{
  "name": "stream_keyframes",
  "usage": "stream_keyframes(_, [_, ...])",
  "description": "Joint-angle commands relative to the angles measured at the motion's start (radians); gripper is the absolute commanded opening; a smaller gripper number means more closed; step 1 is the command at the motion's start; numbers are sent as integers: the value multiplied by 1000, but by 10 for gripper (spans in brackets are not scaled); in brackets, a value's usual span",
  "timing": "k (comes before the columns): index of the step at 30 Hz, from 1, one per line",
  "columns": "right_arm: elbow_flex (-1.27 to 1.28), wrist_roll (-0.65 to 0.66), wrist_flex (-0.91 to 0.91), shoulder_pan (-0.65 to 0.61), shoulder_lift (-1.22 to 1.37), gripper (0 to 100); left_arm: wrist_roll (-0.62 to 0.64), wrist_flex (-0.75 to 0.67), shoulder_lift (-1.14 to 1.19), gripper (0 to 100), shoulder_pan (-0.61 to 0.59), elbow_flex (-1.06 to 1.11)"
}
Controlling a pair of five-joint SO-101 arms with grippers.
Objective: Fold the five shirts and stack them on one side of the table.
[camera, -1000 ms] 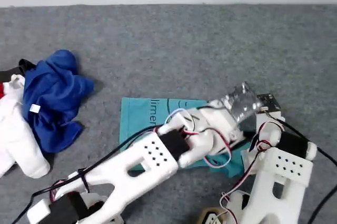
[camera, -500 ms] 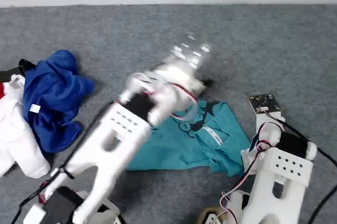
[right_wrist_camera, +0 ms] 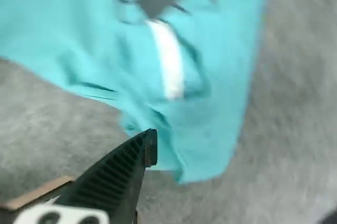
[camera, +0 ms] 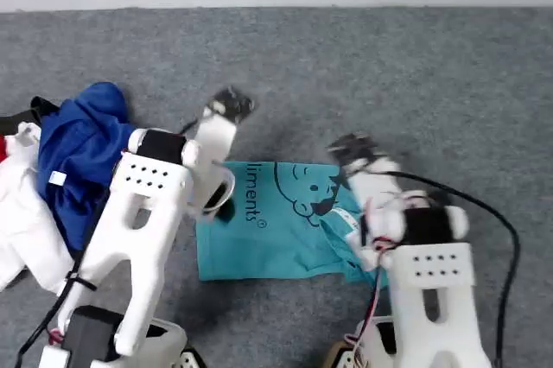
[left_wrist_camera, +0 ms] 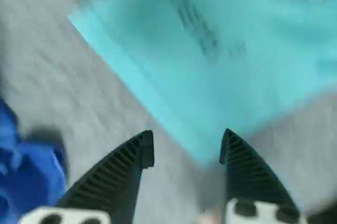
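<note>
Left wrist view — teal shirt [left_wrist_camera: 221,50] lies just beyond left pincer [left_wrist_camera: 187,148].

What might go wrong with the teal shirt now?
The teal shirt is bunched along one side, so a fold might come out lumpy. The left hand is open over the shirt's edge and might pinch only one layer. Its arm is close to the blue shirt and might drag it.
</note>
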Motion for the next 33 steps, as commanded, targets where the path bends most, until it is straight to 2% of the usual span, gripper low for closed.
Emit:
stream_keyframes(1, [-32,15,-4,-120,68,388,-144,140,2,210,-5,-25])
stream_keyframes(4, [-31,60,-4,-171,176,298,-258,140,2,210,3,77])
stream_keyframes(6, [-31,81,-12,-182,248,265,-276,138,2,210,5,147])
stream_keyframes(13, [-32,109,-36,-185,424,261,-278,12,2,210,6,329])
stream_keyframes(21, [-31,110,-206,-176,515,258,-273,-163,3,210,6,349])
stream_keyframes(25, [-31,110,-252,-133,567,252,-273,-239,3,210,8,386])
stream_keyframes(27, [-31,110,-275,-102,598,215,-273,-290,3,210,11,438])
stream_keyframes(33, [-37,107,-306,-67,659,182,-273,-322,3,210,140,552])
